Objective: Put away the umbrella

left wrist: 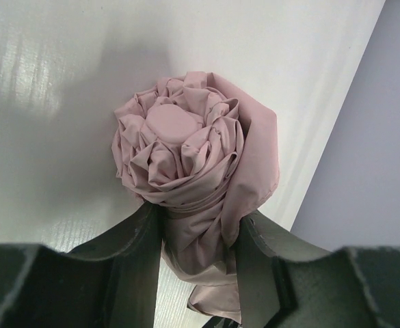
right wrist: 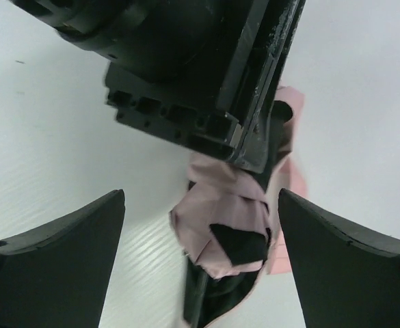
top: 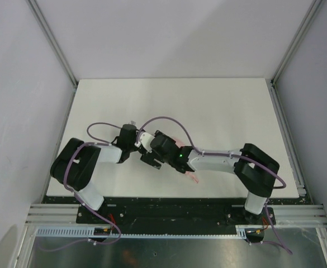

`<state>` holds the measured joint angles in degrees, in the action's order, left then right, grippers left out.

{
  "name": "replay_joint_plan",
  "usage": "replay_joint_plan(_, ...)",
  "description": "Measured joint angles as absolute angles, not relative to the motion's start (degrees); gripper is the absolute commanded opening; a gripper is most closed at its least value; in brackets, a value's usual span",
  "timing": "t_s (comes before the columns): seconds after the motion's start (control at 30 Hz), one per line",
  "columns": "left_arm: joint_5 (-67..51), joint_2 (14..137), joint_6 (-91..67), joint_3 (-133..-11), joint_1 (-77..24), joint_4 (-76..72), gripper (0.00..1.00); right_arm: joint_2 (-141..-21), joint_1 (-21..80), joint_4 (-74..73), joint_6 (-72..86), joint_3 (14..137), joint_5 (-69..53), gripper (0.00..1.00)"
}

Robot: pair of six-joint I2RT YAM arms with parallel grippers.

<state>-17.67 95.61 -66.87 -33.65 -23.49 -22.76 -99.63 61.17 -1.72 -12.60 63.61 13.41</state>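
The umbrella (left wrist: 186, 157) is a folded pale pink bundle, its round cap facing the left wrist camera. My left gripper (left wrist: 196, 236) is shut on its lower part, one finger on each side of the fabric. In the right wrist view the pink fabric (right wrist: 227, 205) with a dark piece at its end hangs below the left gripper's black body (right wrist: 186, 61). My right gripper (right wrist: 201, 205) is open, its fingers wide apart on either side of the bundle and not touching it. In the top view both grippers meet mid-table, left (top: 140, 144) and right (top: 152, 159), and only a pink edge (top: 192, 177) shows.
The white table (top: 208, 106) is enclosed by grey walls and aluminium frame posts (top: 51, 42). Purple cables loop over both arms. The arm bases stand on the black rail (top: 174, 209) at the near edge.
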Motion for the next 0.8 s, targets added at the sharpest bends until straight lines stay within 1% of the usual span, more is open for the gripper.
replay_joint_plan(0.13,-17.69,95.61,-66.87,-33.82,-23.49,-22.35,0.26,-103.59,62.17,2.04,-20.45,63.37,20.51,0.95)
replay_joint_plan(0.23,-17.76,95.59,-66.87,-33.93,-23.49,-22.11,0.26,-106.43,62.13,4.56,-24.49,63.29,22.72,0.9)
replay_joint_plan(0.3,-17.76,95.57,-66.87,-34.0,-23.49,-21.96,0.26,-108.18,61.95,6.02,-26.2,63.16,23.49,0.79)
replay_joint_plan(0.43,-17.78,95.44,-66.87,-34.0,-23.49,-21.8,0.26,-110.91,61.1,8.56,-27.62,62.52,24.03,0.48)
replay_joint_plan(0.53,-17.58,95.35,-66.87,-34.06,-23.44,-21.56,0.28,-111.42,59.99,9.72,-27.0,62.48,23.7,0.3)
replay_joint_plan(0.7,-16.38,95.15,-66.57,-34.79,-22.9,-20.75,0.37,-111.39,57.58,10.96,-24.14,62.59,19.31,0.05)
replay_joint_plan(0.73,-16.25,95.11,-66.39,-35.05,-22.65,-20.43,0.4,-111.35,57.04,11.05,-23.51,62.74,17.89,0.02)
replay_joint_plan(0.8,-16.03,94.94,-65.95,-35.4,-22.26,-19.75,0.44,-111.33,55.79,11.03,-22.09,63.07,14.52,0.01)
